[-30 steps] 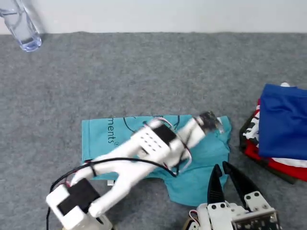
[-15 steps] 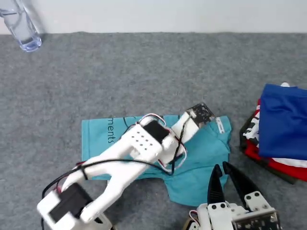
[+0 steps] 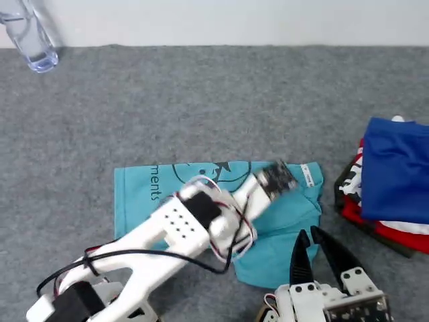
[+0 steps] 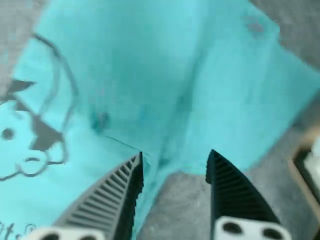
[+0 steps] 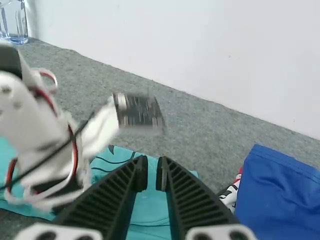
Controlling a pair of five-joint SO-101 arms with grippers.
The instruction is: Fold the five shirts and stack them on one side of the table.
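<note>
Left gripper [image 4: 175,156], jaws spread above the teal shirt [image 3: 144,184], draws back slightly toward the near edge of the table [image 3: 201,100]; right gripper [image 5: 151,162] stays pressed together.

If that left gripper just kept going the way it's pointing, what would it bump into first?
Most likely the teal shirt, near its edge: the open left gripper points down at it. The grey table cover lies right beside that edge, so depth leaves some doubt.

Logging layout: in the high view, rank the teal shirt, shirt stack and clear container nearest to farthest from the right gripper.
From the right gripper:
1. teal shirt, just beside it.
2. shirt stack, right edge.
3. clear container, far left corner.
</note>
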